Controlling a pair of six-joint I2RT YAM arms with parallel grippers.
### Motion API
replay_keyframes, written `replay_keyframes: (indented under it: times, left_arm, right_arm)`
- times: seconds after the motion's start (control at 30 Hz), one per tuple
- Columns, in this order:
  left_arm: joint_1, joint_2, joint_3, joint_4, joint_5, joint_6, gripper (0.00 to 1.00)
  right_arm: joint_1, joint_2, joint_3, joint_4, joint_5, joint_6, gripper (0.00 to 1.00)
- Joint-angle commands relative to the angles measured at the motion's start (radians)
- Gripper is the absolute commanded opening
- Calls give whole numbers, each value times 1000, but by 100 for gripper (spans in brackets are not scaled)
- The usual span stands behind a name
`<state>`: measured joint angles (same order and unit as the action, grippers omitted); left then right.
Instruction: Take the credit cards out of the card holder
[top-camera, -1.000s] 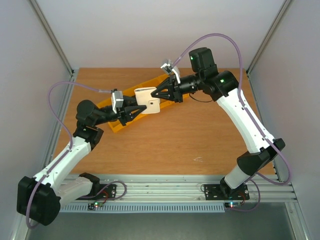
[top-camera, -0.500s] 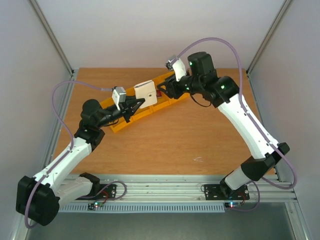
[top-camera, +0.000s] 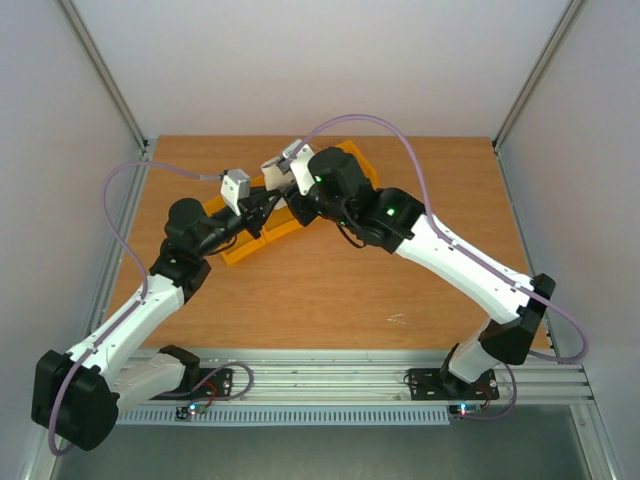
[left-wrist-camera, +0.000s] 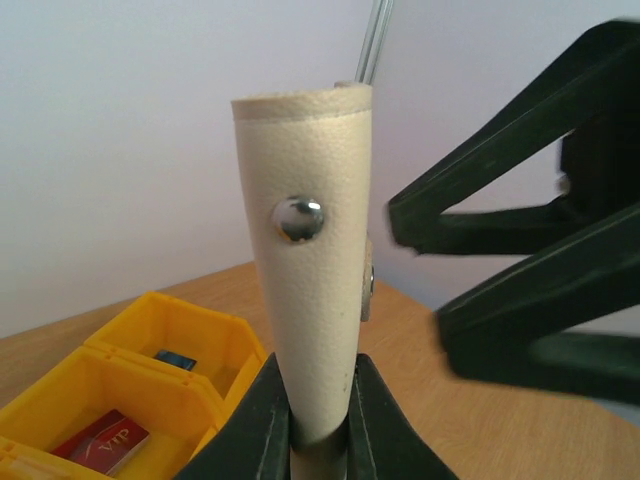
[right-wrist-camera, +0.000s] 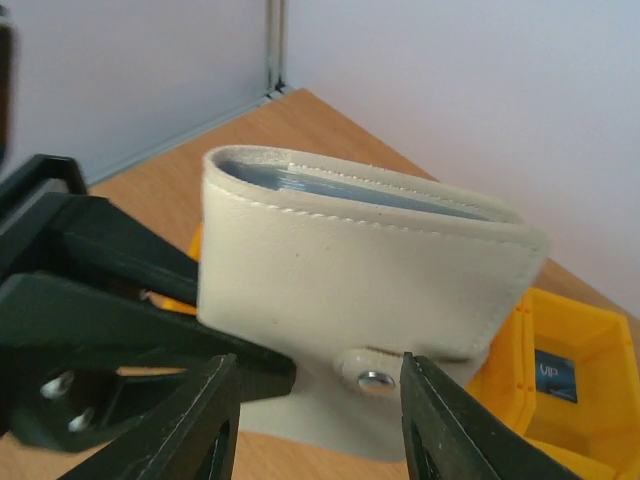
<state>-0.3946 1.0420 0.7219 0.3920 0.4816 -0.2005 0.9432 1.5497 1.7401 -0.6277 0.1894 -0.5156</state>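
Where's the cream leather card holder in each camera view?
Top external: partly hidden, upper centre-left.
Left wrist: the cream leather card holder stands upright, edge-on, centre frame.
Right wrist: it fills the centre, broad face showing.
Shared landmark: yellow plastic bin.

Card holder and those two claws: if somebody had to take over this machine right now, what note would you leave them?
Left gripper: shut on the lower edge of the card holder, holding it upright above the table.
Right gripper: open, its fingers either side of the holder's snap tab, gripping nothing.
Done: a red card and a blue card lie in separate compartments of the yellow bin.
Left: the holder is folded, so whether any cards remain inside cannot be told. Probably open it with the right gripper, check, pull out any that remain, then set it down.
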Motion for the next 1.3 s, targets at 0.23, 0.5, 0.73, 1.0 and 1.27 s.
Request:
replay_keyframes:
  times: [0.23,0.5,0.73,1.0,1.27]
  left_arm:
    - [-7,2,7,63,-6,2,0]
    - [-7,2,4,75,10,3,0]
    - [-9,-2,2,78,11,8,0]
    - [-10,-3,1,80,14,13,0]
    - [-10,-2,0,80,11,12,0]
  right_arm:
    - [9,96,47,43,145,54,36]
    - [9,147,74,23,220,70,30]
    - [8,174,84,-11,324,79,23]
    - [8,196,107,-41,356,92,2]
    - [7,188,104,-38,345,80,1]
